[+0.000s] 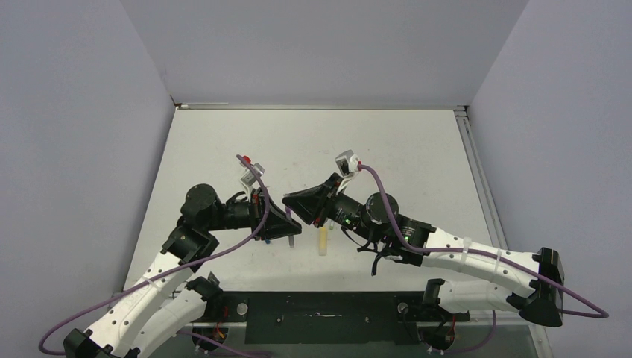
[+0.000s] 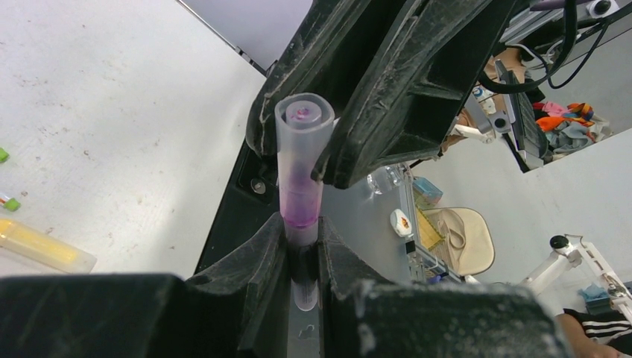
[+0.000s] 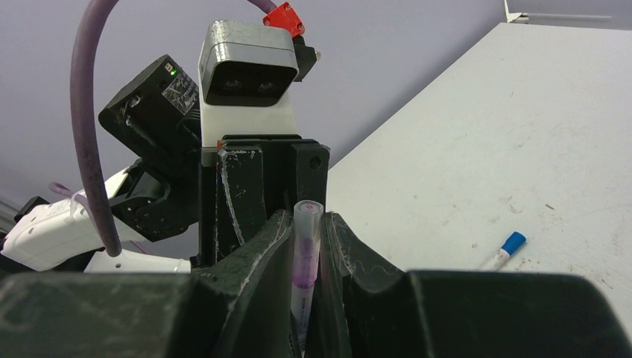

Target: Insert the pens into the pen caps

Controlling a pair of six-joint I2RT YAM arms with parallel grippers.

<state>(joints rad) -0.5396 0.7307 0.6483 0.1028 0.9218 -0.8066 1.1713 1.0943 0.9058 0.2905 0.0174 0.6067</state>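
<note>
Left end effector and right end effector pinch thin purple plastic pen mid-capping; thick yellow marker apparently awaits.

Table: white, with grey walls on three sides.
Left gripper: reaches right, its tip meeting the other's.
Right gripper: reaches left, over the table's near middle.
Yellow marker: lies on the table just below the right gripper.
Thin purple pen: left of the marker, under the left gripper; held by both grippers.
Base plate: black, at the near edge.
</note>
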